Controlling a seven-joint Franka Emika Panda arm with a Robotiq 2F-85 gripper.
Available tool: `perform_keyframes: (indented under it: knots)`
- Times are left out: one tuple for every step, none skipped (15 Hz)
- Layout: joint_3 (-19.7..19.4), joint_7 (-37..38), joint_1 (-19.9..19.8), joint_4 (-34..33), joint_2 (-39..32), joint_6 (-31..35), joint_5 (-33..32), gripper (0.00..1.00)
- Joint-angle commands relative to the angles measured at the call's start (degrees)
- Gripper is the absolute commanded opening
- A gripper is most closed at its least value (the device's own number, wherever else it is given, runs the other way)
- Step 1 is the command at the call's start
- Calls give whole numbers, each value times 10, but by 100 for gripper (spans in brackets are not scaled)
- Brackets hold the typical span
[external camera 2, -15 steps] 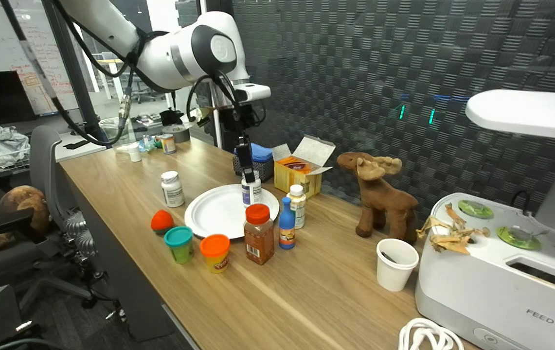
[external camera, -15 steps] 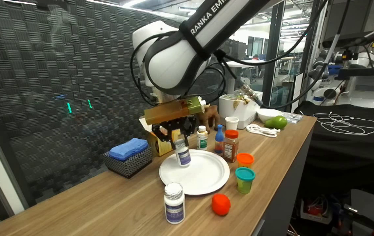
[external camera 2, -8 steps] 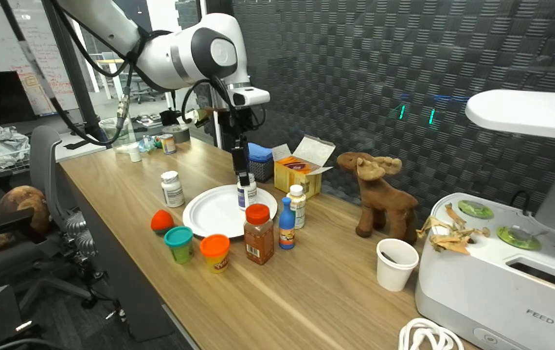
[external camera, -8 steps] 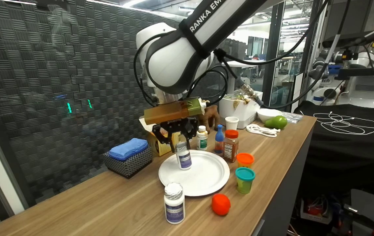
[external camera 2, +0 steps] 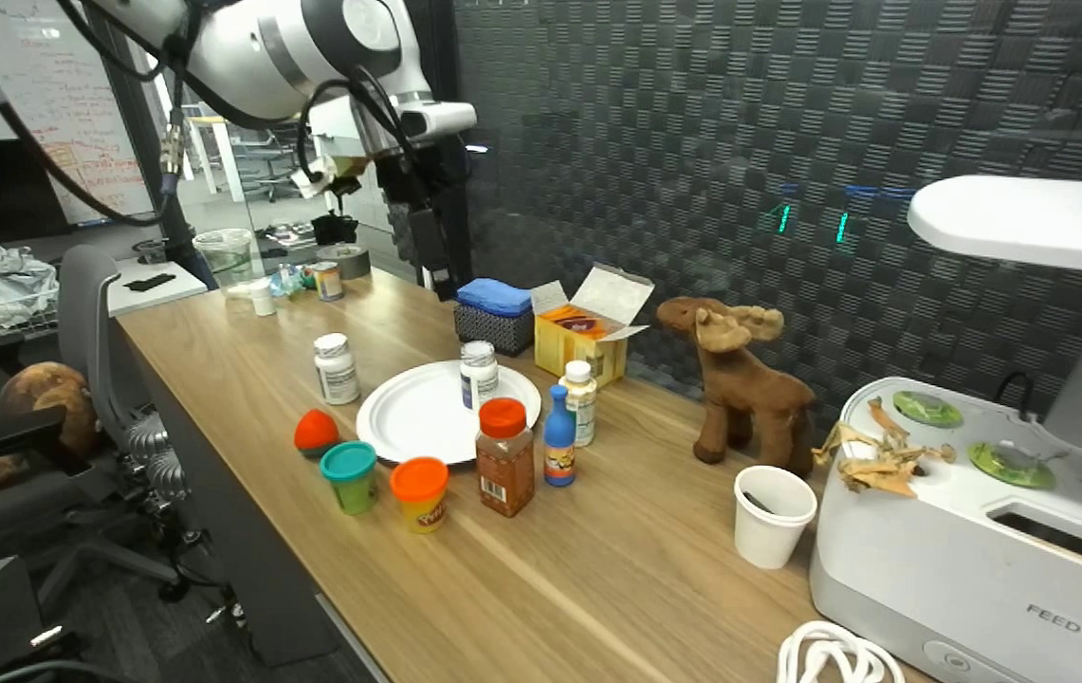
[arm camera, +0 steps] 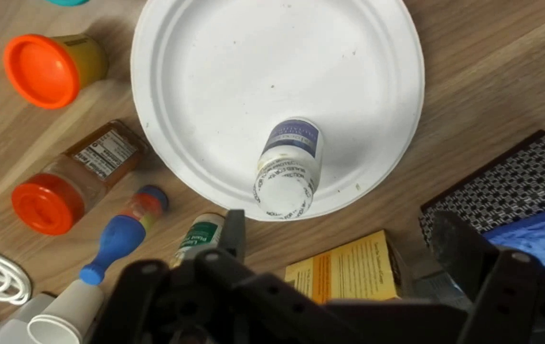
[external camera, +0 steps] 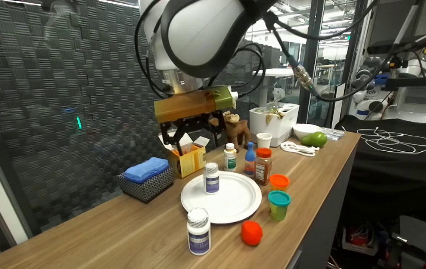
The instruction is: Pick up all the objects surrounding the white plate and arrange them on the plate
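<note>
Wrist view: fingers (arm camera: 233,234) spread wide, nothing between them; pill bottle (arm camera: 296,143) with purple label on white plate (arm camera: 272,57), close to the rim. Both exterior views show it upright on its base, fingers up and well apart from it. Step in hand, my read: between items, one down on the plate and not held. Early in the task, I'd judge.

Off the plate, on the wooden surface (external camera: 123,231): matching bottle (external camera: 199,233), upright, near the rim; orange ball (external camera: 251,233); teal-lidded cup (external camera: 279,206); orange-lidded cup (arm camera: 55,69); red-capped spice jar (external camera: 263,167). All near the plate in both exterior views.

Next move calls for: pick a target, swing over it, come down with fingers spread, close round the body, lift clear of the rim, set it down on bare plate. Matching bottle probably the easy one, same shape, room around it. Ball likely to roll, so needs centring first. Go wide of the pill bottle; it stands near the edge and a knock could tip it.
</note>
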State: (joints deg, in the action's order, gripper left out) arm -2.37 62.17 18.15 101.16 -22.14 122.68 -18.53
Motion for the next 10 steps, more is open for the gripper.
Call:
perform_keyframes:
  knots:
    - [40,-33,0,72,84,-9,3,100]
    - [58,-52,-3,93,95,2,18,100]
    - [73,-70,-6,107,106,6,35,100]
    - [88,-87,-6,125,110,13,52,100]
    - [100,-105,-6,136,114,13,71,100]
    - [112,-119,-3,151,117,18,84,100]
    - [120,-130,-1,162,116,21,89,100]
    - [127,-142,1,172,113,27,89,100]
    - [132,-150,3,178,109,30,84,100]
    - [134,-157,5,185,105,37,73,100]
